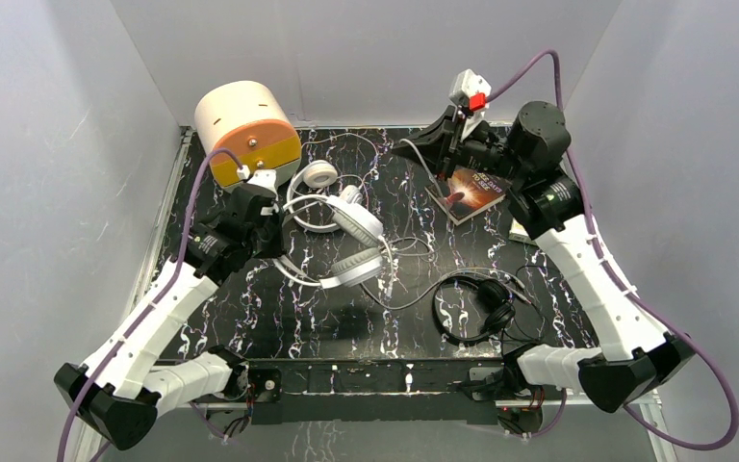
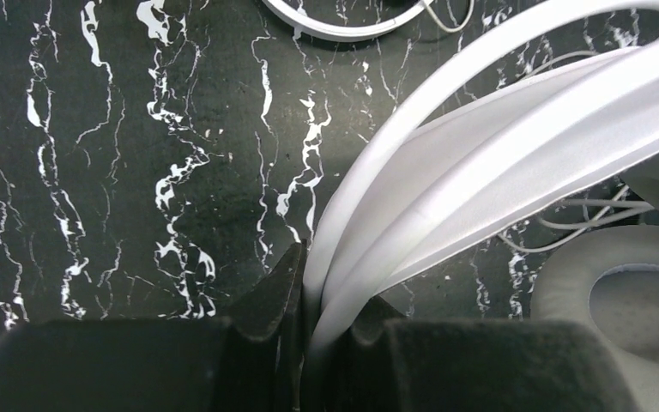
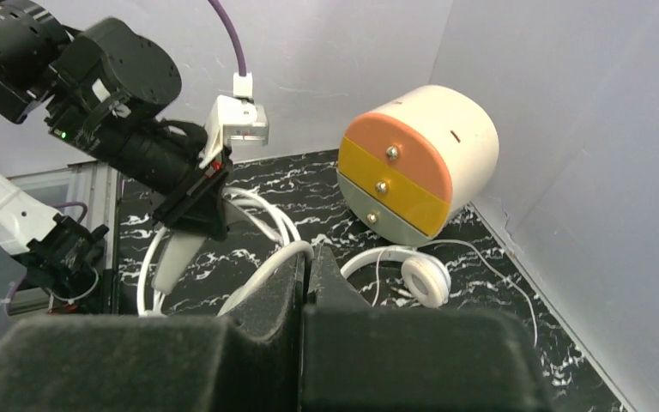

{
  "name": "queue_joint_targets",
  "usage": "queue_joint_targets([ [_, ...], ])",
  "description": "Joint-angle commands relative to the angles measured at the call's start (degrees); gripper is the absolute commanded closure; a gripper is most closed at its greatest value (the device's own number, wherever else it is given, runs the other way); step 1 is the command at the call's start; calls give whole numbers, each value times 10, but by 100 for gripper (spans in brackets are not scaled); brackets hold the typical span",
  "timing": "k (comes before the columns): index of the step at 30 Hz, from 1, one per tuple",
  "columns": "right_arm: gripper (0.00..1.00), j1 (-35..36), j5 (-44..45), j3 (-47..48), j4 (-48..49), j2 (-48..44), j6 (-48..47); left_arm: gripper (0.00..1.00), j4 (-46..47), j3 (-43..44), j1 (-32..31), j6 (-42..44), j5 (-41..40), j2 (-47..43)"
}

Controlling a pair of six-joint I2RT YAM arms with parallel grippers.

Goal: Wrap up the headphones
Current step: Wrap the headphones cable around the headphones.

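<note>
My left gripper [image 1: 275, 221] is shut on the headband of the big white over-ear headphones [image 1: 358, 246] at the table's middle left. In the left wrist view the fingers [image 2: 279, 292] pinch the white band [image 2: 480, 146], with a grey ear cushion [image 2: 635, 300] at the right. The slimmer white on-ear pair [image 1: 319, 177] lies just behind it, its cord looping back. The small black pair [image 1: 486, 304] lies at the front right. My right gripper [image 1: 404, 147] is shut on a white cord, raised over the back of the table. From there it looks at the slim pair [image 3: 425, 279] and the big pair [image 3: 172, 257].
A cream cylinder drawer unit [image 1: 247, 130] with orange and yellow fronts stands at the back left; it also shows in the right wrist view [image 3: 420, 163]. A book [image 1: 473, 189] lies at the back right under the right arm. White cords [image 1: 414, 252] trail across the table's middle.
</note>
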Motion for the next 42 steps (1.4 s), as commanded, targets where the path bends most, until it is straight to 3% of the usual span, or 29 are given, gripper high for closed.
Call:
queue_joint_targets([
  [1,95,0,23,-22,30,-44,12,100,43,9,-1,-68,18,-42],
  [4,90,0,93,-53,-6,-66,9,100,50,10,-1,-107,37,-73],
  [9,100,0,315,-85,-87,-101,50,100,29,26,-1,-199,-33,-135],
  [11,100,0,342,-93,-120,-104,76,100,38,32,-1,-224,-47,-153],
  [17,100,1,201,-98,-230,-63,127,100,122,25,-1,-261,-83,-184],
  [22,100,1,91,-150,-257,-72,154,100,190,34,-1,-276,-103,-171],
  [27,99,1,66,-203,-263,-111,142,100,244,39,-1,-286,-118,-157],
  [31,93,5,-34,-262,-182,-132,159,100,249,51,-1,-321,-128,-149],
  [35,92,52,-126,-319,-5,-142,264,100,264,46,-1,-364,-131,-137],
  [37,92,91,-121,-333,75,-153,298,100,282,41,-1,-366,-134,-128],
  [40,88,144,-77,-346,118,-164,302,100,279,46,-1,-388,-157,-114],
  [42,77,161,-49,-353,118,-167,288,100,290,43,-1,-396,-151,-111],
])
